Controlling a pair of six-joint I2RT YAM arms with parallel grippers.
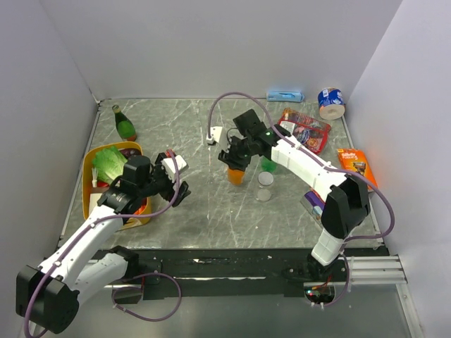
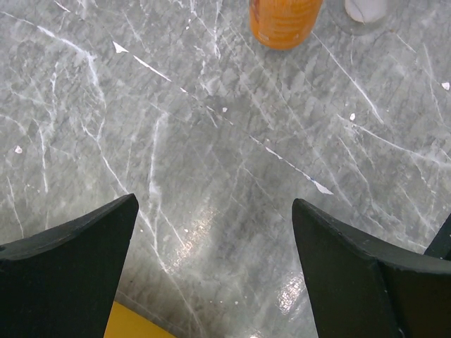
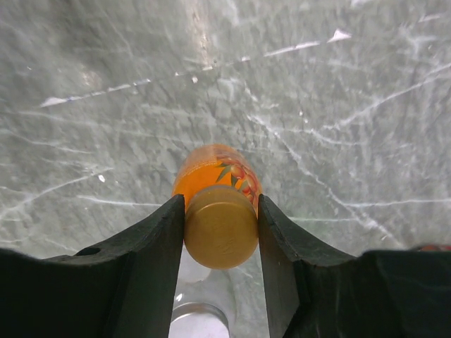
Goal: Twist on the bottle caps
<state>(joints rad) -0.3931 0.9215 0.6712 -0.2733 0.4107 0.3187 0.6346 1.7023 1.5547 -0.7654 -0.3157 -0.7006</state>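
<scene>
The orange bottle (image 1: 237, 175) stands upright in the middle of the table, with its orange cap (image 3: 220, 225) sitting on its neck. My right gripper (image 3: 220, 200) comes down from above and is shut on that cap, one finger on each side. The orange bottle (image 3: 215, 167) shows beneath the cap. Just right of it stand the clear bottle (image 1: 265, 185) and the green bottle (image 1: 268, 165), which is partly hidden by the right arm. My left gripper (image 2: 215, 199) hangs open over bare table, to the left of the orange bottle (image 2: 284, 21), holding nothing.
A yellow tray (image 1: 89, 182) with lettuce sits at the left, under the left arm. A dark-green bottle (image 1: 125, 125) stands at the back left. Snack packets (image 1: 304, 130), a can (image 1: 331, 103) and an orange box (image 1: 356, 163) lie at the right.
</scene>
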